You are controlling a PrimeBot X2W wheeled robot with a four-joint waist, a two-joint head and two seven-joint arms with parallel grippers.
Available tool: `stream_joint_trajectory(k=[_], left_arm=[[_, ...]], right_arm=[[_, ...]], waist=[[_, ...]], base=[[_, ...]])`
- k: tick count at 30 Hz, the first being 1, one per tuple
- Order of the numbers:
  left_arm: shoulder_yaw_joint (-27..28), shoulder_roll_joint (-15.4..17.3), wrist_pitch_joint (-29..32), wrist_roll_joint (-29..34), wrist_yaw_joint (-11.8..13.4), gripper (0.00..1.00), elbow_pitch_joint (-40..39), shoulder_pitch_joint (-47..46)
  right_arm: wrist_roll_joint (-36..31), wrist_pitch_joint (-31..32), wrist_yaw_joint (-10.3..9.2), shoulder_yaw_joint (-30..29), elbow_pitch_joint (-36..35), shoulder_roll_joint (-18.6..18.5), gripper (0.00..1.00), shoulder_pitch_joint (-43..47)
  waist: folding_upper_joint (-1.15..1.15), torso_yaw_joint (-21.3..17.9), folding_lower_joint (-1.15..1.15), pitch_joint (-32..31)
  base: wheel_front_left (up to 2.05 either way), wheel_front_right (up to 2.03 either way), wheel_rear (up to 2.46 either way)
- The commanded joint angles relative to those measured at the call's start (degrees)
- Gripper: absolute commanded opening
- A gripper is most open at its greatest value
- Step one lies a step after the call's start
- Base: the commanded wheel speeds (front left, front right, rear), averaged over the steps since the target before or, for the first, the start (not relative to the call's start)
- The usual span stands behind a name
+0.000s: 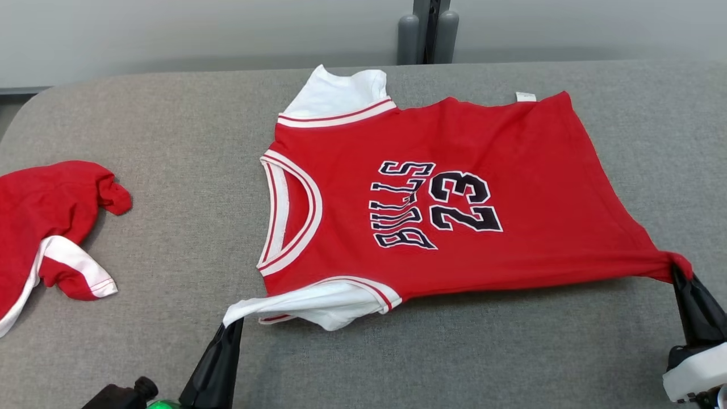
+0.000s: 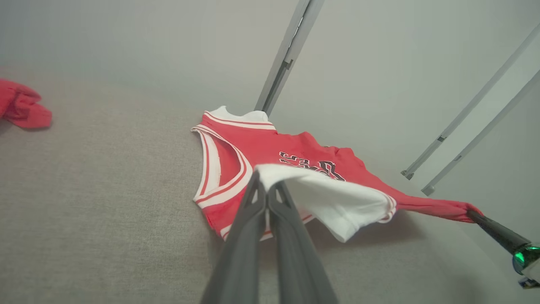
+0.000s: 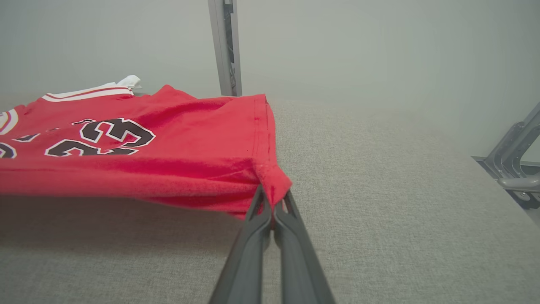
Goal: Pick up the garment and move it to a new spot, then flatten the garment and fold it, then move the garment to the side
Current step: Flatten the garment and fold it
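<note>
1. Left pincer (image 1: 232,325) is clamped shut on the tip of the near white sleeve (image 1: 295,304). The right pincer (image 1: 679,274) is clamped shut on the near hem corner (image 1: 673,262) of the red Bulls jersey (image 1: 454,199).
2. The jersey lies print-up on the grey table (image 1: 170,113). Its long axis runs left to right, with the neck towards the robot's left and the hem towards its right.
3. From both pincers the body of the jersey lies ahead and inward, away from the robot. The near edge is strung taut and lifted between them, while the far edge rests on the table.
4. Each arm reaches forward above the table, fingers nearly level into the cloth. The two are well apart, one at each end.
5. The fold probably depends on carrying this near edge over towards the far edge, both arms together.
6. A second red garment (image 1: 45,227) lies crumpled at the far left, well apart.
</note>
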Motion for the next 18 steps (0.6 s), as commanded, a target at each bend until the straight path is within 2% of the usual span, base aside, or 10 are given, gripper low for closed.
stream_joint_trajectory(k=[1,7,18], left_arm=[[0.24,0.39,0.27,-0.3,0.1,0.0,0.05,-0.51],[-0.34,-0.71,-0.22,-1.72,-1.09,0.0,4.15,-7.57],[-2.3,-0.53,-1.51,2.37,-2.41,0.0,18.39,-26.63]], right_arm=[[0.18,-0.26,-0.03,-0.21,-0.51,-0.09,0.0,0.26],[1.1,-0.26,-0.03,2.15,1.24,0.94,0.0,-3.37],[-0.13,-0.25,-0.02,7.04,9.07,1.12,0.0,-16.82]], waist=[[0.0,-0.07,0.0,0.25],[0.0,-0.52,0.0,1.35],[0.0,-0.09,0.0,5.87]], base=[[0.0,0.0,0.0],[0.0,0.0,0.0],[0.0,0.0,0.0]])
